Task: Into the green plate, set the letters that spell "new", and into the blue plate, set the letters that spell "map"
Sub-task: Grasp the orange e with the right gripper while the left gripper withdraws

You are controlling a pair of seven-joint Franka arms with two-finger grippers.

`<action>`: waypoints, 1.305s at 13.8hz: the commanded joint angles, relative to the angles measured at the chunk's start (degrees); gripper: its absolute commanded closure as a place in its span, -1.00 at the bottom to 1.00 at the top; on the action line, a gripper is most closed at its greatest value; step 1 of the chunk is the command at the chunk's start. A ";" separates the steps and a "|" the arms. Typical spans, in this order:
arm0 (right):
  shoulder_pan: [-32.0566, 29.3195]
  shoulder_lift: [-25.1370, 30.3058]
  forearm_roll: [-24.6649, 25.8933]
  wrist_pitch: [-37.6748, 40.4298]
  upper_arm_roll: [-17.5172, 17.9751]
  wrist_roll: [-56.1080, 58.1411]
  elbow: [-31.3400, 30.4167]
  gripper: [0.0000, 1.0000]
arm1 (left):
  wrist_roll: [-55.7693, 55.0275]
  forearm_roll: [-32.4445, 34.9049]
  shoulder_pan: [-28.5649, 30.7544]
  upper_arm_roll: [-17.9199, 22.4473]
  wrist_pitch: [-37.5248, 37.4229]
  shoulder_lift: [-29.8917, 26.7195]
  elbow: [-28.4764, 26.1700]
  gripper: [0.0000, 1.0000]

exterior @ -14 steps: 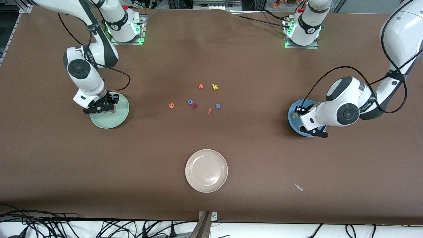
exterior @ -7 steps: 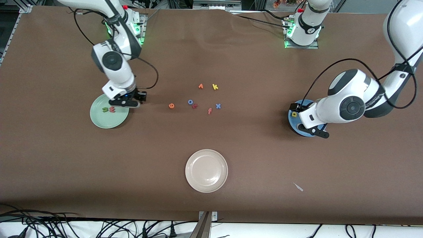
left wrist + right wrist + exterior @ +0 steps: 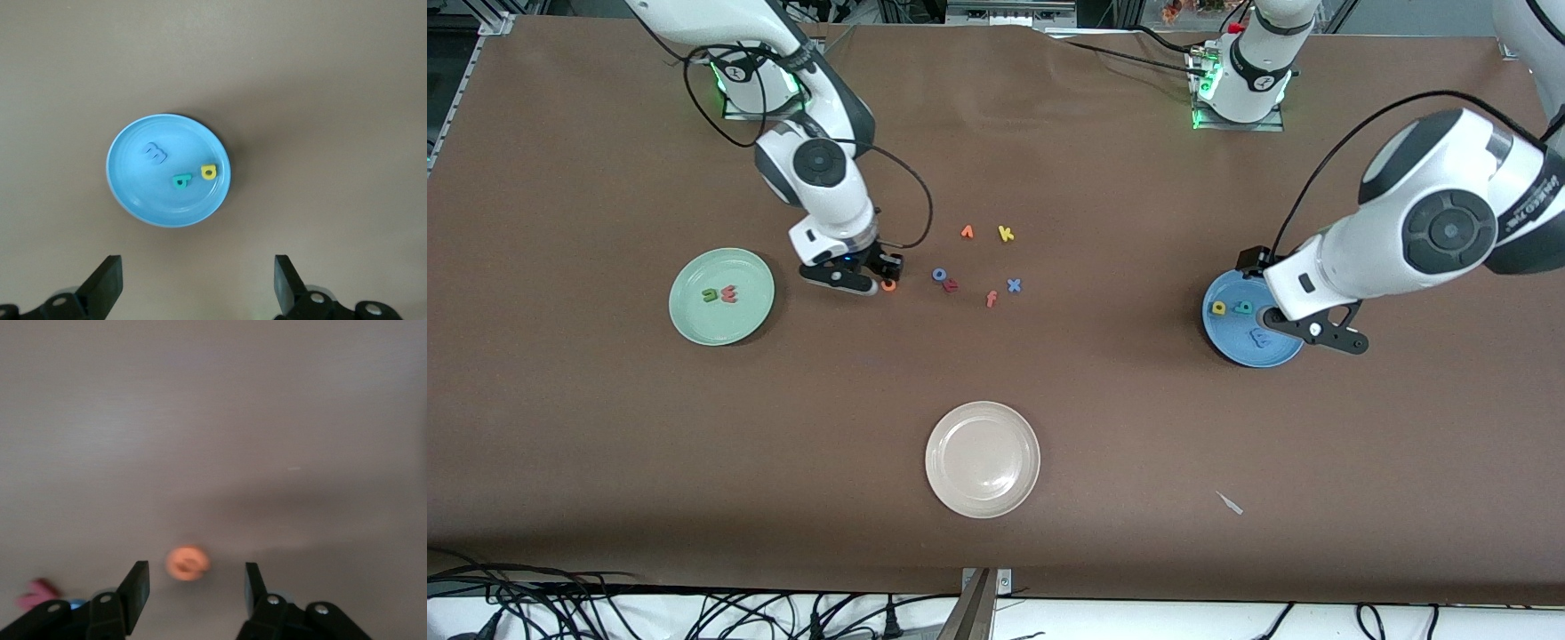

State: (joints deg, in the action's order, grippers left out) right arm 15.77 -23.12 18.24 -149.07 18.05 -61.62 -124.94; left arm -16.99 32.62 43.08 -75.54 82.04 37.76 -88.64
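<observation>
Right tool (image 3: 860,277) now from green plate (image 3: 694,324) to over orange "e" (image 3: 888,285), spread; left tool (image 3: 1319,331) spread

White arms (image 3: 1360,267) — black cables, grippers

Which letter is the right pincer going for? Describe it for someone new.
Start at the green plate, then move toward the loose letter cluster mid-table. Under the open right pincer lies the orange "e", apart from the cluster at its plate-side edge. It is round like a 6, unlike the angular orange "v".

A brown-covered bench (image 3: 605,462) fills the view, with black cables (image 3: 560,604) tangled along its near edge over a pale floor.
</observation>
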 commanded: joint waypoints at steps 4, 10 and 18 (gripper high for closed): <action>2.15 -4.91 0.39 -0.44 -0.39 -1.13 4.09 -0.32 | 1.08 -12.91 -9.91 14.94 -3.03 -11.11 8.04 -1.00; 2.07 -3.68 4.44 -2.09 -1.71 -0.60 0.22 -0.31 | 10.31 -31.64 -33.91 52.55 -1.98 -24.39 9.98 -1.00; 1.98 -3.16 6.45 -2.99 -2.67 1.32 -1.01 0.65 | 9.52 -33.40 -47.91 67.89 9.54 -39.69 -6.98 -1.00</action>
State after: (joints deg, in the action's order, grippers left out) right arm 17.66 -27.78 23.15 -152.08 16.11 -61.82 -124.57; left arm -8.00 1.71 -3.42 -9.28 89.71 2.16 -91.64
